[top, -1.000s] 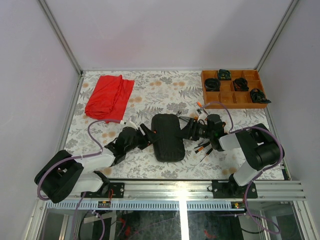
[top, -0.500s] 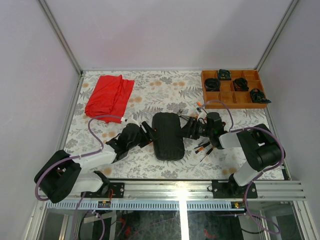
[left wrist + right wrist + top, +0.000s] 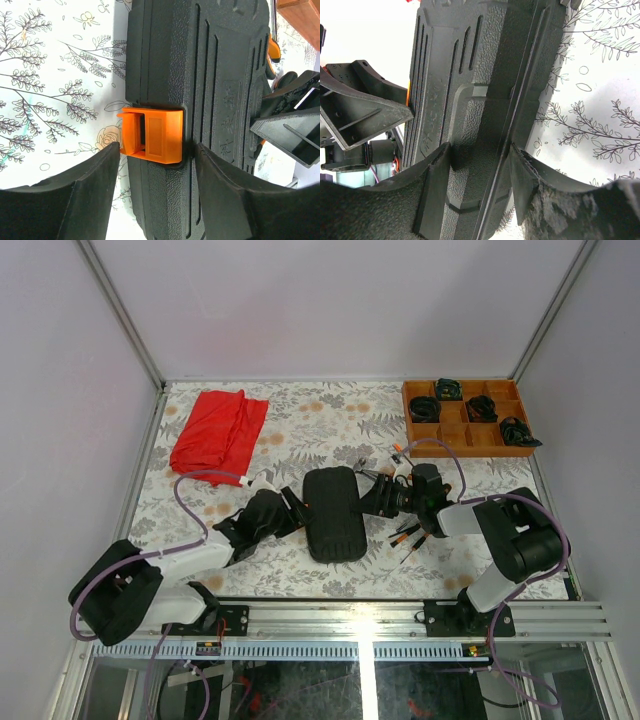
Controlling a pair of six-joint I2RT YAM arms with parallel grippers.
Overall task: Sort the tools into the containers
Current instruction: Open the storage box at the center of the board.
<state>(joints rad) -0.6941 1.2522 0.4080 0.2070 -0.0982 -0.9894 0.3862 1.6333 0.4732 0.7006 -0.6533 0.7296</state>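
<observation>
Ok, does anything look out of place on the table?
Yes: the case lies shut mid-table, while several screwdrivers lie scattered loose on the table to its right, by the right arm. Nothing looks spilled or broken.

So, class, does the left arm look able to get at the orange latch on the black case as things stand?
Probably yes. In the left wrist view the left gripper has one finger on either side of the orange latch on the black case.
</observation>
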